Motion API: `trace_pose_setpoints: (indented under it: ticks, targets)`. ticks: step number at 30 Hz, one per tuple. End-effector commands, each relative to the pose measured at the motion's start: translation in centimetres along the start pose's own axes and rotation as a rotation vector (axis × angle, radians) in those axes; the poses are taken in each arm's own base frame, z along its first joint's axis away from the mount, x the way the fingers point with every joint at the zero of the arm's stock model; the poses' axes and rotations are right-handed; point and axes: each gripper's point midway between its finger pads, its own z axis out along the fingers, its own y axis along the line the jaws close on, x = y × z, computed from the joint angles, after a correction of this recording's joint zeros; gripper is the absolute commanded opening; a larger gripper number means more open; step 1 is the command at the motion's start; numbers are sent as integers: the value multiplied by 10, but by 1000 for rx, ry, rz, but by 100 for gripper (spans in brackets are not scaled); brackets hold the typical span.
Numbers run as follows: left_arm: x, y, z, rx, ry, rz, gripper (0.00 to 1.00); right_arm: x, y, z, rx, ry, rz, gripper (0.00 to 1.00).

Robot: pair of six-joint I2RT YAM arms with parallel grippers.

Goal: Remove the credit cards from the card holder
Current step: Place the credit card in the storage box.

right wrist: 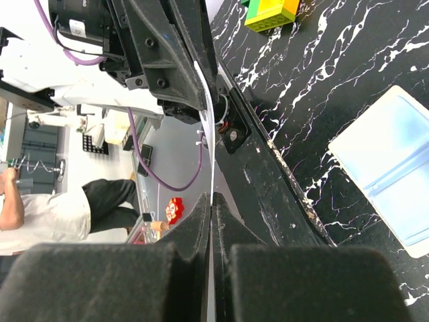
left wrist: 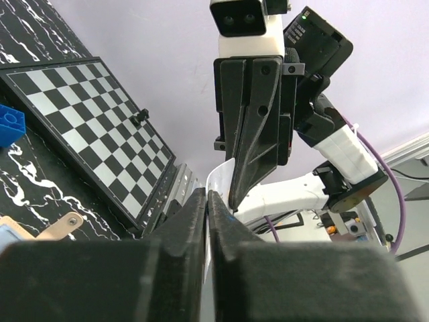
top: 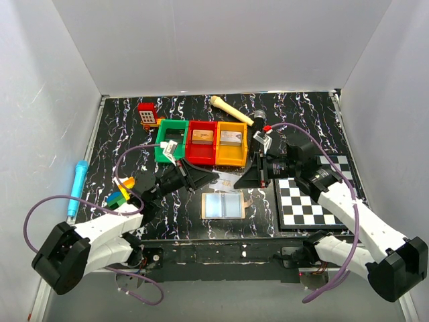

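Card holder (top: 222,205) lies open, blue side up, near front edge of table (top: 134,114). Just behind it, L tool (left wrist: 208,196) & R tool (right wrist: 212,199) meet tip to tip, both clenched on one credit card (left wrist: 220,178), which shows its face & is apart from holder. Row of bins (top: 201,158) further behind holder, w/ strip of table btwn. Checkerboard (top: 315,194) right of holder, not touching.

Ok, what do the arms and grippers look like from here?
Both match: white link shells, black joint housings. The left arm and the right arm each trail a purple cable. The left gripper and right gripper are black, with wedge fingers tapering to narrow tips. A white camera block tops the right wrist.
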Motion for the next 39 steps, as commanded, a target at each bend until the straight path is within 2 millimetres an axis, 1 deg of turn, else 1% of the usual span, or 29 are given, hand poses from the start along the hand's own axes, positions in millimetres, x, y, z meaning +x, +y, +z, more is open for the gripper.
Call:
trace_pose_setpoints:
  ticks: [1,2,3,4,5,6,7,9,11,13,15,17,21,24,26,30,35,39]
  targets:
    - [-5,-11,9,43,16,-7,10,-9,11,0,-46,-42,-43,1]
    - [-6,-11,9,38,16,-7,23,-10,9,-1,-39,-48,-40,1]
    - [-5,-10,9,30,19,-7,39,-11,8,-2,-35,-54,-40,1]
    - [-6,-10,9,23,18,-1,50,-11,8,-4,-30,-60,-41,1]
    - [-7,-10,9,17,14,6,58,-12,6,-6,-21,-70,-42,1]
    - [-9,-10,8,5,8,14,65,-14,1,-8,-4,-84,-40,1]
    - [-9,-7,7,-10,2,25,68,-14,-1,-10,4,-96,-39,1]
    - [-11,0,4,-52,-20,36,73,-17,-7,-14,24,-124,-26,1]
    - [-15,7,1,-79,-63,23,73,-21,-15,-18,37,-158,-4,1]
    - [-16,15,-2,-98,-110,-15,71,-25,-21,-20,38,-192,26,1]
    - [-15,21,-3,-106,-133,-47,66,-32,-22,-21,24,-230,25,1]
    - [-9,18,5,-91,-119,-32,61,-36,-24,-21,24,-252,35,1]
    - [3,11,28,-104,-92,26,53,-45,-27,-23,26,-294,52,1]
    - [5,8,35,-90,-112,14,48,-49,-25,-24,8,-312,59,1]
    - [7,14,38,-103,-115,-11,45,-50,-25,-24,-4,-311,66,1]
    - [1,16,41,-91,-161,-44,40,-50,-24,-24,-20,-310,74,1]
    - [-6,11,47,-71,-186,-35,38,-50,-24,-23,-36,-308,83,1]
    - [-13,4,46,-37,-220,-33,38,-49,-24,-23,-37,-306,86,1]
